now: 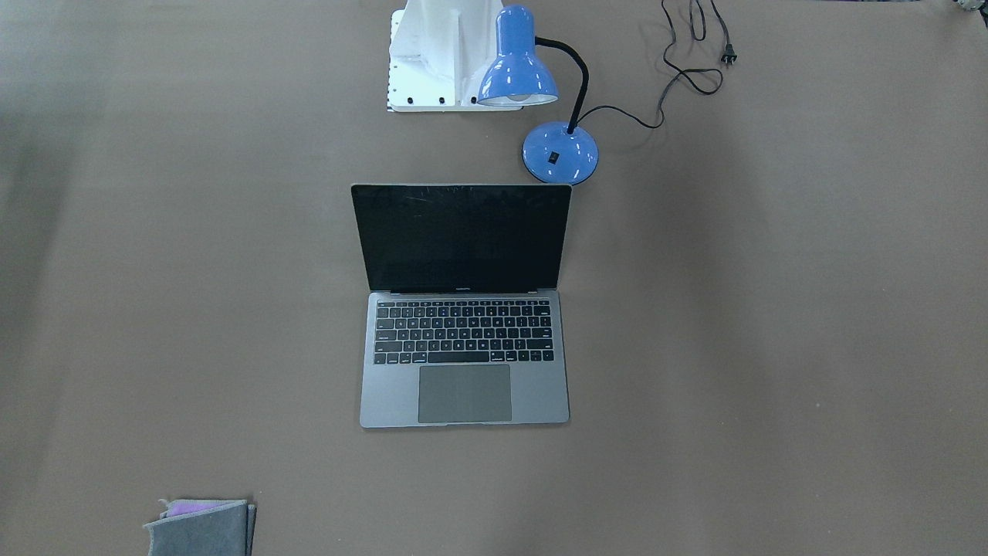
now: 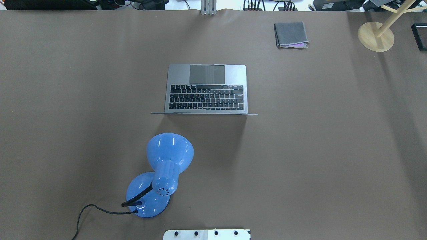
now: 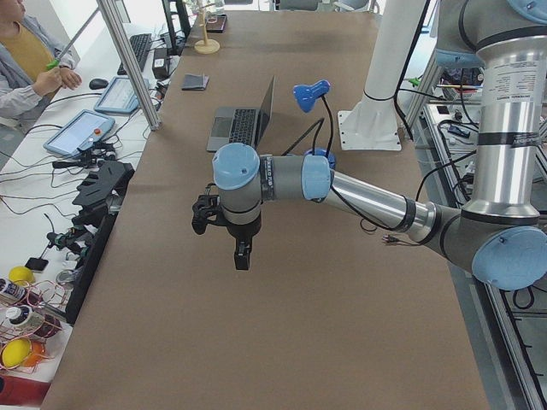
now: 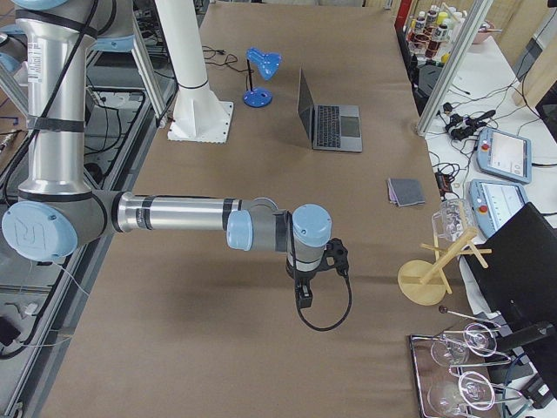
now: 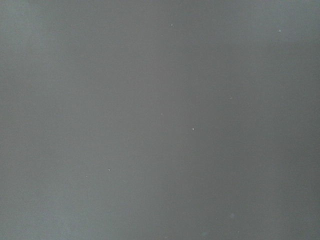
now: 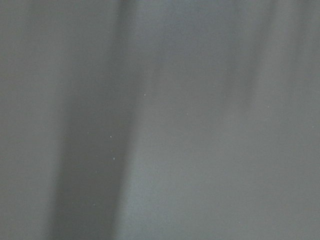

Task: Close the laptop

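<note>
The space-grey laptop (image 1: 463, 363) stands open in the middle of the brown table, its black screen (image 1: 461, 235) upright and facing away from the robot. It also shows in the overhead view (image 2: 206, 89), the left side view (image 3: 244, 124) and the right side view (image 4: 329, 122). My left gripper (image 3: 243, 254) hangs over bare table far from the laptop, seen only in the left side view. My right gripper (image 4: 304, 296) hangs over bare table at the other end, seen only in the right side view. I cannot tell whether either is open or shut. Both wrist views show only plain table surface.
A blue desk lamp (image 2: 163, 173) stands between the robot base and the laptop's lid, its cord (image 1: 679, 73) trailing on the table. A folded grey cloth (image 2: 291, 34) lies beyond the laptop. A wooden stand (image 2: 376, 36) is at the far right corner.
</note>
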### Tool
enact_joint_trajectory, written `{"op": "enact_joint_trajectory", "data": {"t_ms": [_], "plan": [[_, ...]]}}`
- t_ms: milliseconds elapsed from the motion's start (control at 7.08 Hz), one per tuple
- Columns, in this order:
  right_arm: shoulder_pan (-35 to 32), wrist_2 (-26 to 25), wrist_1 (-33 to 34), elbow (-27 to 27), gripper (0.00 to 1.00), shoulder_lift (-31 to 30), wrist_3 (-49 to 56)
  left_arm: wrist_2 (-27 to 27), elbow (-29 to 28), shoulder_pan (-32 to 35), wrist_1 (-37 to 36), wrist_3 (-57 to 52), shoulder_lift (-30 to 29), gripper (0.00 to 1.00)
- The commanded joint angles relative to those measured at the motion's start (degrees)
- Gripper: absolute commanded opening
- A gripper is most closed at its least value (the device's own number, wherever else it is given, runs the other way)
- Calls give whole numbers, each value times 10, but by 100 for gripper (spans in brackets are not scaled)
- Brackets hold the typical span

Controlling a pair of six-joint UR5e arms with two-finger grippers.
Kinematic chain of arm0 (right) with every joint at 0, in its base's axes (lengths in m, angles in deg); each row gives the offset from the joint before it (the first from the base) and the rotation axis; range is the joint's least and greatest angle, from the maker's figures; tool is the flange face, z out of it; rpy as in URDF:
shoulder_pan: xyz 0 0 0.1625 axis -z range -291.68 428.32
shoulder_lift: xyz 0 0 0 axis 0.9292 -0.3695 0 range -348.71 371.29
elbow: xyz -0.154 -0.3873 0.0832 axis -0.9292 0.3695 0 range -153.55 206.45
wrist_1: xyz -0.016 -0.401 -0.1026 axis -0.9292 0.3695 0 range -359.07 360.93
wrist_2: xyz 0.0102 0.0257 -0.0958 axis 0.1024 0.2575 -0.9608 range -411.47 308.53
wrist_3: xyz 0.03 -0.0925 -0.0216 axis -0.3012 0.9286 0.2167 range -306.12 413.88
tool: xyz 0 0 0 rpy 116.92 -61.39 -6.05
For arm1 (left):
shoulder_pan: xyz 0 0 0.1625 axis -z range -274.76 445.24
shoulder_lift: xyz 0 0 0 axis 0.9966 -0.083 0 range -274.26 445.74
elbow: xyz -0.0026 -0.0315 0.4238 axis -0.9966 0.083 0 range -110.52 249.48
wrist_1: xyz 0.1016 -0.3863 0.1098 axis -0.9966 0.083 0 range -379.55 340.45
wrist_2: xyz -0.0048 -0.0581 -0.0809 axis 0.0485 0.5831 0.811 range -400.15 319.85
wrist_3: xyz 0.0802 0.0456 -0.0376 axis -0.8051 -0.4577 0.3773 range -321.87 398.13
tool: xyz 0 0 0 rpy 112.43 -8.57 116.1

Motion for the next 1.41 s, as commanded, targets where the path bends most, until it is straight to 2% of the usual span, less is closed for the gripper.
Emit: {"op": "enact_joint_trajectory", "data": {"t_ms": [0, 565, 847, 1271], "plan": [[-2, 14, -1, -3, 100, -10, 0, 1, 7, 0, 14, -5, 6, 99], [-1, 23, -5, -7, 100, -18, -5, -1, 35, -1, 24, -3, 28, 99], [-1, 26, -7, -22, 100, -18, -105, -3, 40, -11, 33, -1, 29, 99], [-1, 27, -7, -33, 100, -23, -107, 1, 30, -38, 37, 19, 29, 98]]}}
